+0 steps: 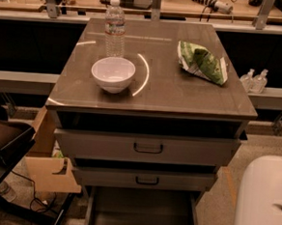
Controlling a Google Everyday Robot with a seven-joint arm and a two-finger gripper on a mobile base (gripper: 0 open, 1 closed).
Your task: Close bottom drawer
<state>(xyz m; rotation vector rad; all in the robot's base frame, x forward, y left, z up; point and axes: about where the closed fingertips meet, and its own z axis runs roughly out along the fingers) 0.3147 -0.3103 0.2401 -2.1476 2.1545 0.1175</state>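
Bottom drawer [141, 211] pulled open, low and left of white arm casing [263, 200] — gripper out of view, grip state impossible to tell.

Bottom drawer [141, 210] — lowest of 3, grey — pulled open, dark tray exposed; gripper unseen.

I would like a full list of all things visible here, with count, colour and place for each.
cabinet: 1, grey, centre
water bottle: 1, clear, back left of the cabinet top
bowl: 1, white, front left of the top
bag: 1, green and white, right of the top
top drawer: 1, grey, under the top
middle drawer: 1, grey, below it
bottom drawer: 1, grey with dark tray, lowest, pulled open
small bottles: 2, clear, right ledge
cardboard box: 1, brown, left of the cabinet
robot arm: 1, white, bottom right
hand: not in view
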